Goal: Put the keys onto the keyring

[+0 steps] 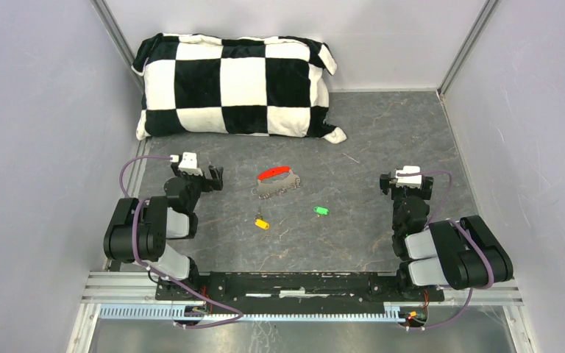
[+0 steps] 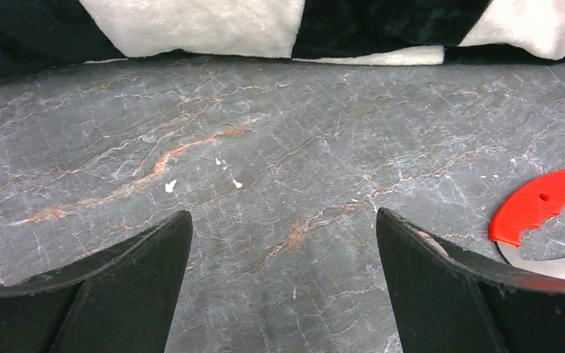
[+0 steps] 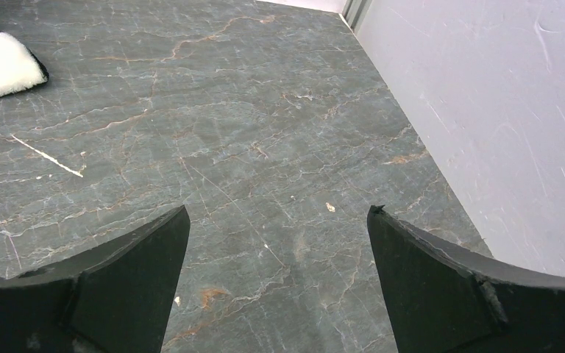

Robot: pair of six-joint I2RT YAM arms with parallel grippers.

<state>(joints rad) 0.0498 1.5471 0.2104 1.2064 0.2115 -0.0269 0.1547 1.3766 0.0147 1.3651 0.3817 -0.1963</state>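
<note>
- Keyring (image 1: 274,187) is in neither of our grippers: it lies flat on the table (image 1: 382,132), in the middle, between our two arms and about level with the grippers
- Our left gripper (image 1: 213,176) has its jaws spread wide and holds nothing; its wrist view shows only bare grey stone between the two black fingers
- Our right gripper (image 1: 387,184) is also wide open and empty, over bare table close to the right wall (image 3: 500,110)
- To the right of the left gripper, and apart from it, the flat grey metal plate carries its red handle (image 2: 541,202), which lies along the plate's far side
- The yellow key (image 1: 262,221) lies on the table on the near side of the plate, apart from it
- The green key (image 1: 321,210) lies to the right of the yellow one, well apart from the right gripper; neither key touches the plate
- A black-and-white chequered pillow (image 1: 235,87) rests at the far end of the table, beyond everything else
</note>
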